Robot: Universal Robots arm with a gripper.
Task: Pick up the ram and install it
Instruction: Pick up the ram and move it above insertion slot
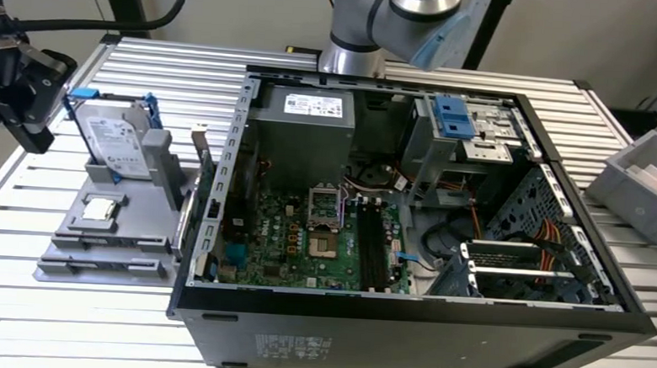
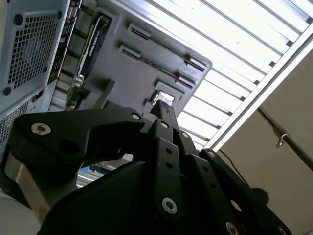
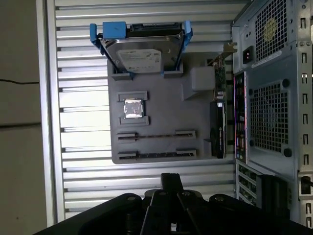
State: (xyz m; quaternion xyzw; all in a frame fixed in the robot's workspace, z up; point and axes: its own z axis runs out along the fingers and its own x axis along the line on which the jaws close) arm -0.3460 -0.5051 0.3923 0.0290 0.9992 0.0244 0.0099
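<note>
The hand (image 3: 171, 178), fingers drawn together and holding nothing, hangs near the table's (image 1: 74, 322) edge at the exterior view's left. Close by, the ram (image 3: 156, 154) stands on edge in the grey tray (image 3: 166, 112), beside the open computer case (image 1: 411, 327).

Thin dark ram (image 3: 156, 154) stands edgewise in grey holder (image 3: 161, 112)
</note>
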